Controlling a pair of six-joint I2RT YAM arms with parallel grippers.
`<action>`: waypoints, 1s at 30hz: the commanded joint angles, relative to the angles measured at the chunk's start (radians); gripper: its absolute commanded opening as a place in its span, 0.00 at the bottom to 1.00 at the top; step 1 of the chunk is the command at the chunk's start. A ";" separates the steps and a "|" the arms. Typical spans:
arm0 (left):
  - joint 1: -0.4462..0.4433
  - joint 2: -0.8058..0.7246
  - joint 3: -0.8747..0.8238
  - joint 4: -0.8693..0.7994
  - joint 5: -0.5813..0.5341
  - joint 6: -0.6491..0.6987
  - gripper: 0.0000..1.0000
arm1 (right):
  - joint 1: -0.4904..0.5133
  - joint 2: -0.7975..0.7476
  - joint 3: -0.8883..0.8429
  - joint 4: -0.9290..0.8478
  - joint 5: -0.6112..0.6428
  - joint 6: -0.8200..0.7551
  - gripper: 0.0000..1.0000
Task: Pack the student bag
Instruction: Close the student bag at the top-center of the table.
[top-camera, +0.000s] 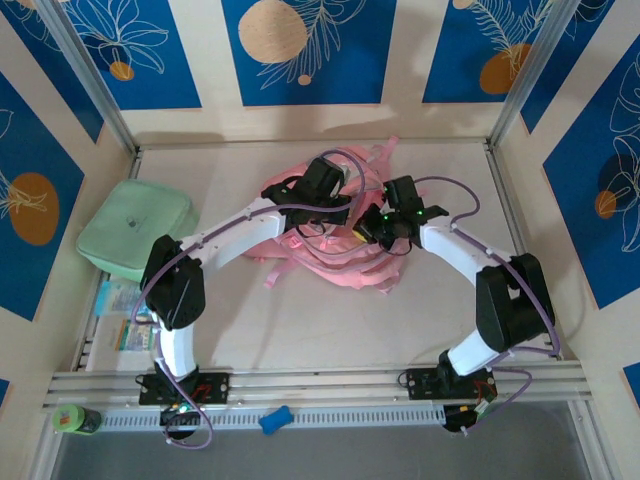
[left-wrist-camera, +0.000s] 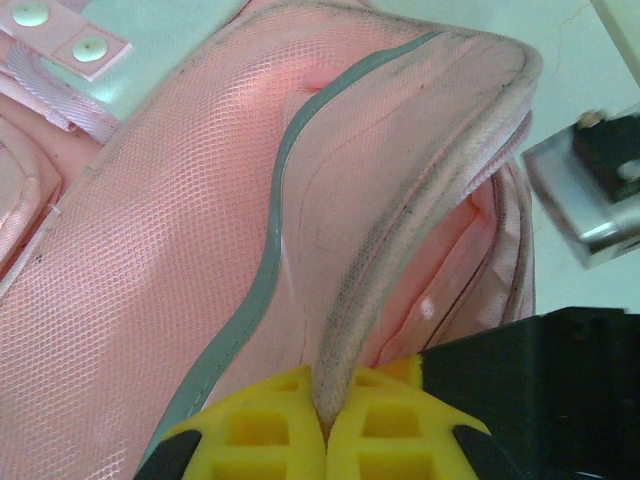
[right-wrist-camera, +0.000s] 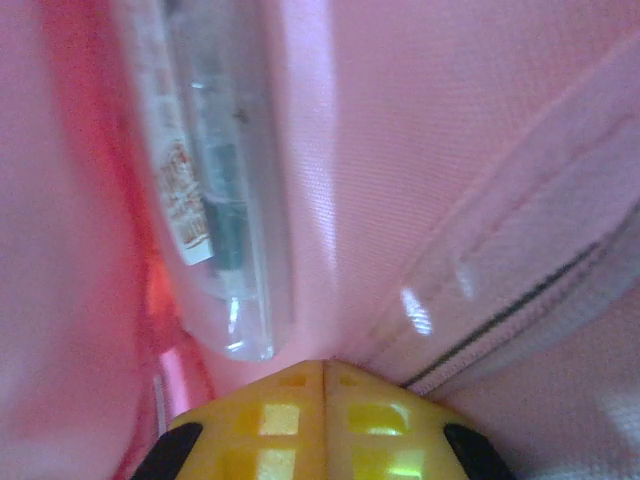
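You are arching both arms inward over the student bag (top-camera: 335, 262). Your left gripper (left-wrist-camera: 323, 420) is pinching its opening's rim, and your right gripper (right-wrist-camera: 325, 385) is sitting inside, fingers pressed together.

Student bag (left-wrist-camera: 150, 250) is matt mesh cloth; clear tube (right-wrist-camera: 215, 200) seems glossy plastic.

Both arms look identical: the left arm (top-camera: 230, 235) and right arm (top-camera: 450, 250) are white tubes with chunky black joint housings. Purple cables (top-camera: 474, 196) loop along them down to black base plates (top-camera: 185, 385) at the bottom of the frame. The fingers (left-wrist-camera: 270, 430) are bright yellow plastic with square waffle cutouts, in black mounts.
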 joint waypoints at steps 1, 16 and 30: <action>-0.003 -0.063 0.016 0.080 0.038 -0.018 0.00 | 0.020 0.038 0.037 -0.028 0.012 0.023 0.03; 0.002 -0.053 0.004 0.079 0.054 -0.031 0.00 | 0.009 -0.013 0.060 0.003 -0.038 -0.061 0.21; 0.033 -0.121 -0.018 0.027 0.328 0.018 0.37 | 0.042 -0.241 0.045 -0.454 0.214 -0.251 0.33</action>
